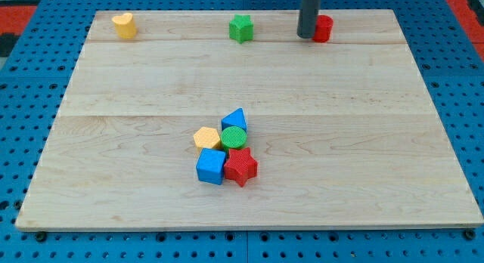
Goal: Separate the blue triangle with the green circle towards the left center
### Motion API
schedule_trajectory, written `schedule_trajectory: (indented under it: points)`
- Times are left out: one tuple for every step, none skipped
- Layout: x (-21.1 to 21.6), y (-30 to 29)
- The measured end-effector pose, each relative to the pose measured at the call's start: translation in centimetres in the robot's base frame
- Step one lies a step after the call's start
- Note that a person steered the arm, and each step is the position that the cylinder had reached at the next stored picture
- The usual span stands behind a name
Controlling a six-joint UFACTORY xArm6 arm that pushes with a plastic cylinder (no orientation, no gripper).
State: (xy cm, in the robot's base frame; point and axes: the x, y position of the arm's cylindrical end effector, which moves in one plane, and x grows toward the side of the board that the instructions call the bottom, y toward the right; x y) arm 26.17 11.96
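Well apart, my tip [306, 35] from blue triangle [235, 119], green circle [234, 137].

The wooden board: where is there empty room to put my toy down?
Free: the board's whole right side, and the left side below the yellow heart. Crowded: the middle cluster around the green circle and blue triangle. My tip touches the red block up top.
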Motion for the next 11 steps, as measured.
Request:
schedule_trajectory:
  points:
    - [1.5, 0.7]
    - [4.1, 0.4]
    - [4.9, 0.5]
    - [8.6, 0.1]
    - [12.1, 0.1]
    - [12.7, 0.1]
    - [14.4, -5.3]
    - [16.6, -8.5]
    - [20.2, -12.3]
    - [21.5, -13.4]
    - [22.7, -15.2]
